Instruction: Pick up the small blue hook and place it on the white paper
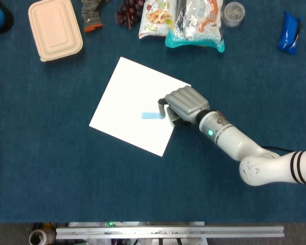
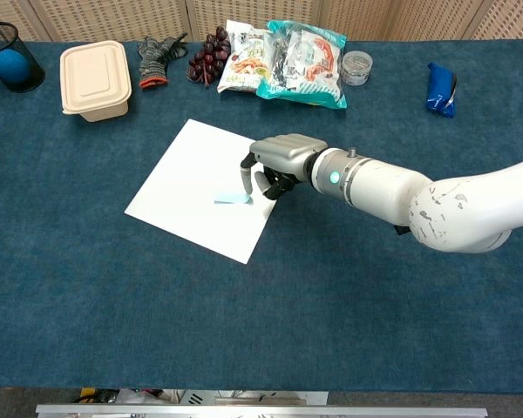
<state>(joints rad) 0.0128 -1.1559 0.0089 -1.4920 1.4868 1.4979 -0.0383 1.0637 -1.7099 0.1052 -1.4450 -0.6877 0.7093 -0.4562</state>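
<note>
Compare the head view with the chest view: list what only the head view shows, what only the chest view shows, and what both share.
Only the head view: the paper's outline from straight above.

Only the chest view: the wicker panels behind the table, and the black mesh cup whole, with its blue ball.

Both: the right hand over the edge of the white paper, with the small blue hook lying on the paper beside its fingertips. A fingertip touches the hook.
</note>
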